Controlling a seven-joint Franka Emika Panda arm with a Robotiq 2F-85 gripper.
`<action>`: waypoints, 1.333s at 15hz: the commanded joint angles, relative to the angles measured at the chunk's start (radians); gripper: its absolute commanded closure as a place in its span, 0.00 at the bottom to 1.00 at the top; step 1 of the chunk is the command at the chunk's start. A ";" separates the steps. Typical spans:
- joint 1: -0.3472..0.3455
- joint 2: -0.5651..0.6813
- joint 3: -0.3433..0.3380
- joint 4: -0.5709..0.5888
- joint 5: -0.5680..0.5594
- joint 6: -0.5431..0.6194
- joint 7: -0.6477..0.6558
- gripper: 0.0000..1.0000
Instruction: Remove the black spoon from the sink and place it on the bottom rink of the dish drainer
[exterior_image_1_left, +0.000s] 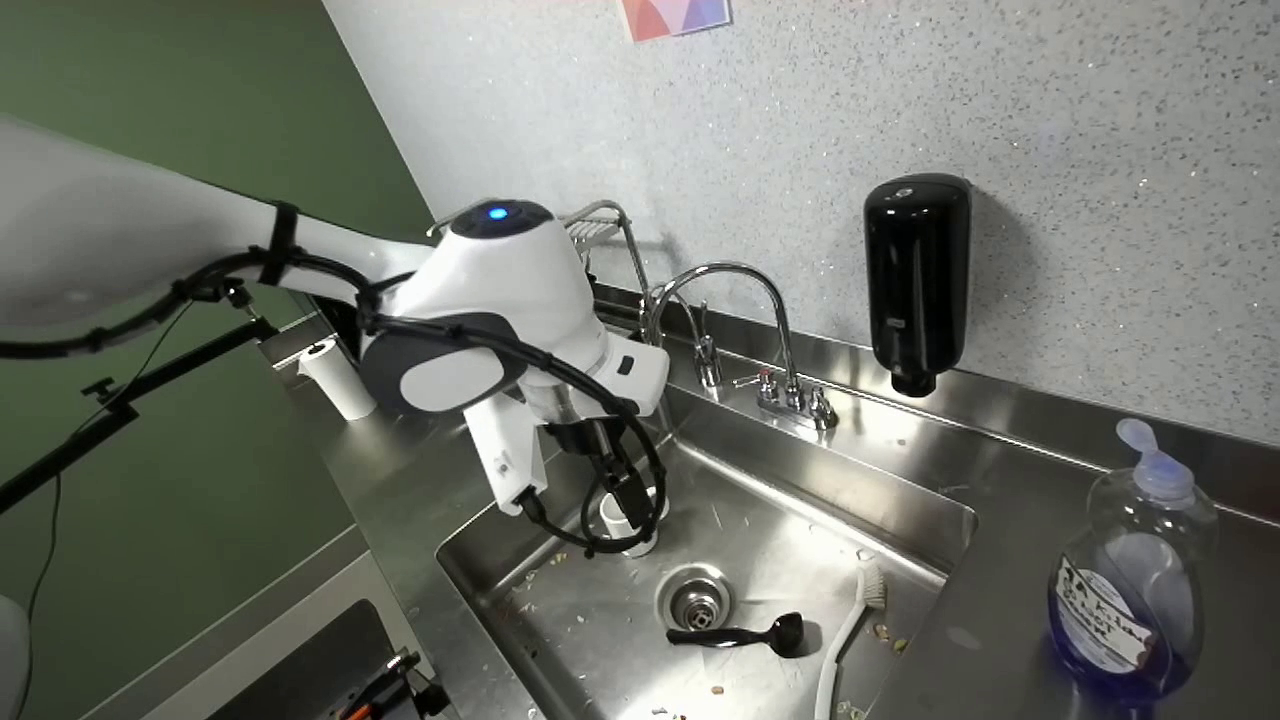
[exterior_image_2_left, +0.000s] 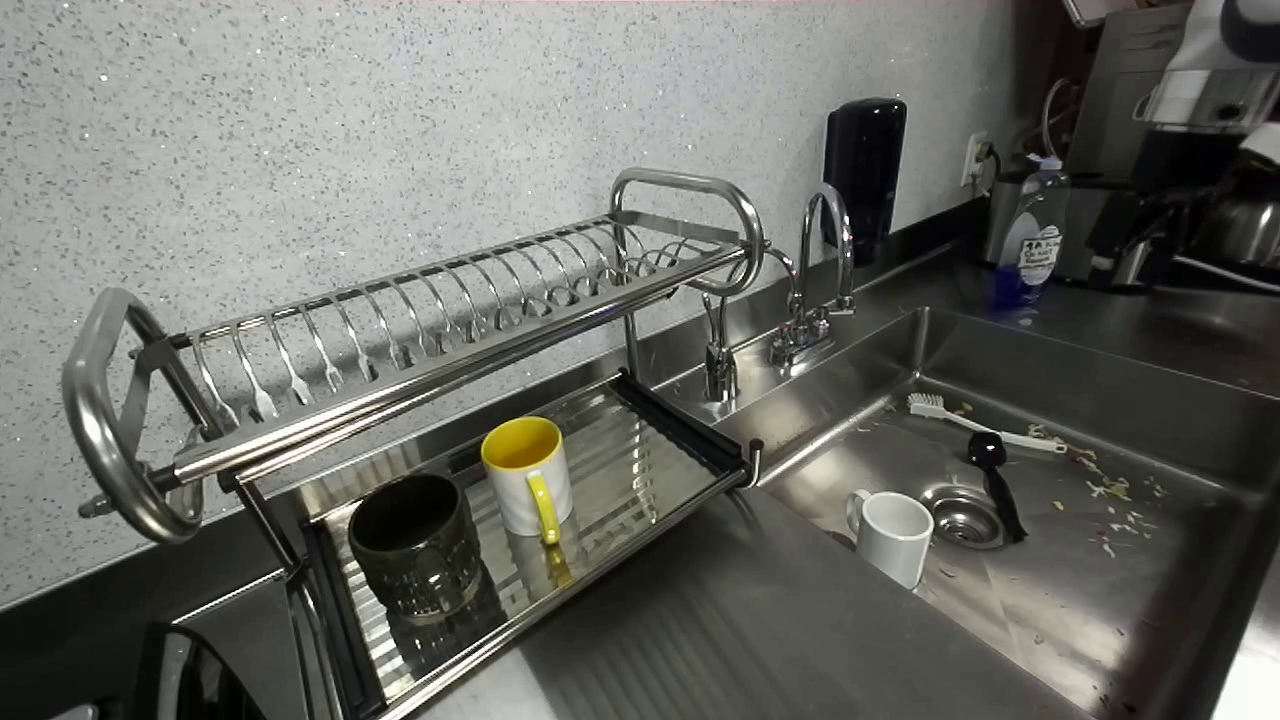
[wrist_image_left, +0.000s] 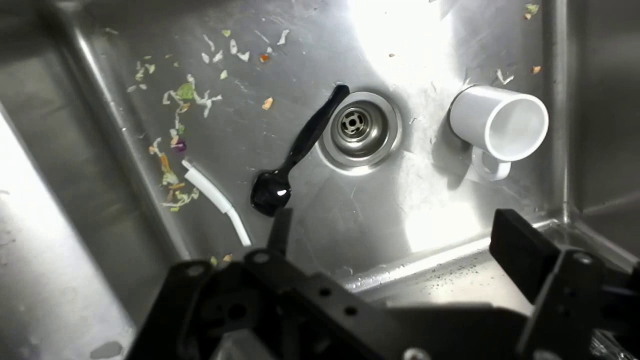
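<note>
The black spoon (wrist_image_left: 302, 142) lies on the floor of the steel sink (wrist_image_left: 240, 30), beside the drain (wrist_image_left: 362, 132). It also shows in both exterior views (exterior_image_1_left: 740, 635) (exterior_image_2_left: 990, 475). My gripper (wrist_image_left: 392, 212) is open and empty above the sink; in the wrist view its left fingertip overlaps the edge of the spoon's bowl, apart from it in height. In an exterior view the gripper (exterior_image_1_left: 630, 495) hangs above the white mug. The dish drainer (exterior_image_2_left: 450, 375) is a two-tier chrome rack beside the sink, partly hidden behind the arm in an exterior view (exterior_image_1_left: 628, 240).
A white mug (wrist_image_left: 472, 120) and a white brush (wrist_image_left: 210, 190) lie in the sink with food scraps. A dark mug (exterior_image_2_left: 415, 560) and a yellow-lined mug (exterior_image_2_left: 535, 490) stand on the drainer's bottom tray (exterior_image_2_left: 640, 450). The chrome faucet (exterior_image_1_left: 780, 310) rises behind the sink. A soap bottle (exterior_image_1_left: 1135, 590) stands beside it.
</note>
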 joint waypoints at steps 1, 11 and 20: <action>0.000 0.113 0.058 -0.020 0.123 0.142 0.050 0.00; -0.025 0.422 0.153 -0.006 0.205 0.441 0.173 0.00; -0.101 0.511 0.232 0.029 0.265 0.461 0.180 0.00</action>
